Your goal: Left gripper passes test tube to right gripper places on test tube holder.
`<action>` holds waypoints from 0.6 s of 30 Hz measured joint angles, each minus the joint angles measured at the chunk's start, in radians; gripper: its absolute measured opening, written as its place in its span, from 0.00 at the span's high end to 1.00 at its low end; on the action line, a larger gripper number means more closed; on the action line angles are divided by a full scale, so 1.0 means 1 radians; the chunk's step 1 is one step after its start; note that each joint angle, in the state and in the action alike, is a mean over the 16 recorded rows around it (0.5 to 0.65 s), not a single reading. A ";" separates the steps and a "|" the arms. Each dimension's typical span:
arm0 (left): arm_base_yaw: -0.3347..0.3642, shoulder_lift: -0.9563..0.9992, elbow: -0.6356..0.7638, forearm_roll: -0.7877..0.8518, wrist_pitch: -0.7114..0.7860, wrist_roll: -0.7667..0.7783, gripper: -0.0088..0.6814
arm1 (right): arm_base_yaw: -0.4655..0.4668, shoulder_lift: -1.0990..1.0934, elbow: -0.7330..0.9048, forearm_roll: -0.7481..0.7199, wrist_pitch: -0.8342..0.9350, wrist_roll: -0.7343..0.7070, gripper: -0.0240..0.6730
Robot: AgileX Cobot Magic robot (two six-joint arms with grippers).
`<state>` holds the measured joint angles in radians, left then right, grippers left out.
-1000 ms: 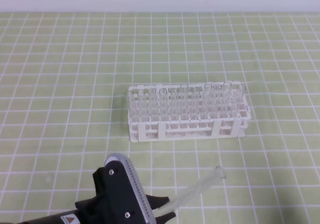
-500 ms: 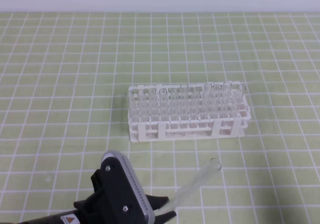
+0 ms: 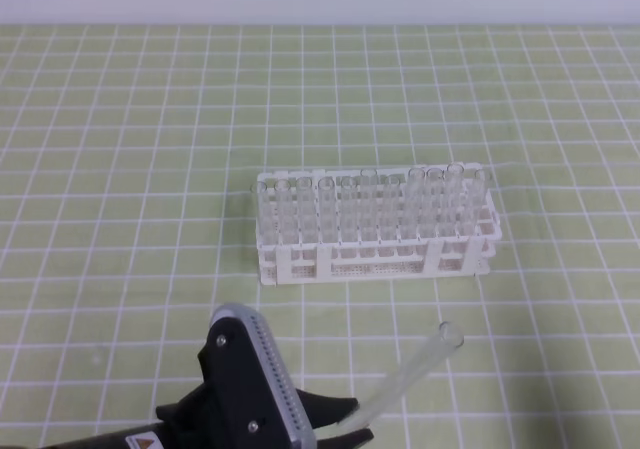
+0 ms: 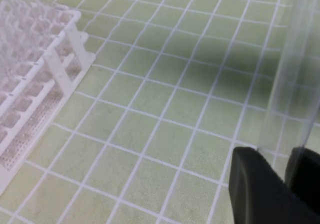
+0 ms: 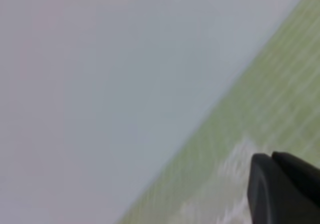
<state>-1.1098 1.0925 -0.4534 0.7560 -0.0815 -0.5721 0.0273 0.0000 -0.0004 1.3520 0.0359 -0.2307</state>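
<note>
At six o'clock overhead, my black left gripper (image 3: pixel 345 431) clamps the slim clear glass test tube (image 3: pixel 415 372), slanting toward one o'clock, short of the white lattice rack (image 3: pixel 375 254). My left wrist view shows both fingers (image 4: pixel 255 184) pinching it. My right gripper (image 5: pixel 280 184) shows only at the right wrist; its opening I cannot tell.

Blurred pale wall above green mat (image 5: pixel 280 109), black right end effector (image 5: pixel 272 156) at lower right corner.
</note>
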 joint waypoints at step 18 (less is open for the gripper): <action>0.000 0.271 -0.018 0.000 -0.399 0.009 0.91 | 0.000 0.000 -0.206 0.209 0.530 -0.675 0.62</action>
<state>-1.1098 1.3633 -0.4713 0.7559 -0.4804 -0.5630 0.0273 0.0004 -0.2066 1.5608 0.5658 -0.9057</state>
